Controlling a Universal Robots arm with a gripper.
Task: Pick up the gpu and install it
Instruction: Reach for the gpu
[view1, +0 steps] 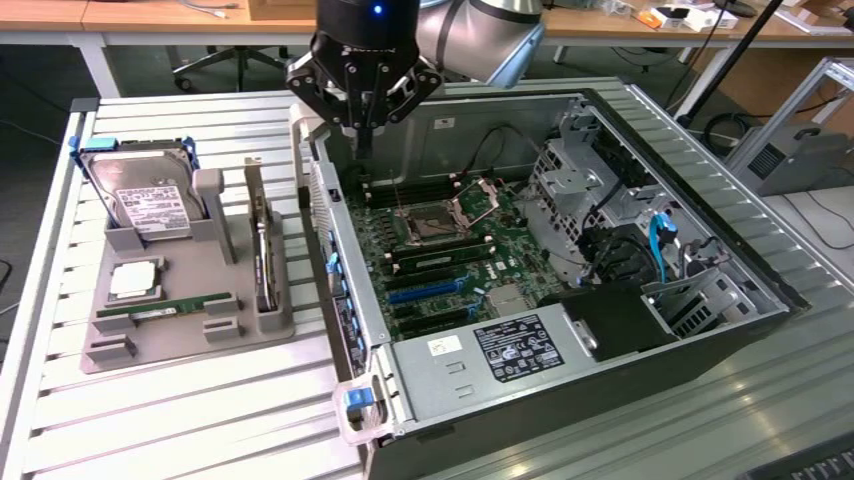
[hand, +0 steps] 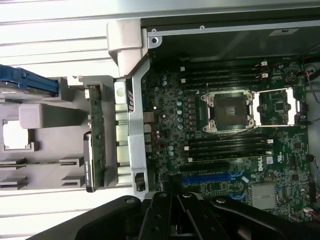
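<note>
Exterior view: the gpu (view1: 263, 255) stands on edge in the grey holder (view1: 167, 347) on the surface (view1: 200, 420), not yet picked up. The hand (view1: 360, 132), fingers together and empty, hovers over the open computer case (view1: 601, 410).

Bright, even light falls from overhead. Out to the side of the gripper (view1: 362, 140), the white slatted table (view1: 200, 400) glares, and in the wrist view it washes out almost to plain white. Beneath the gripper, the open computer case (view1: 694, 360) lies in shade, its motherboard (view1: 501, 265) dim and bluish. The gripper itself reads as a black silhouette.
</note>
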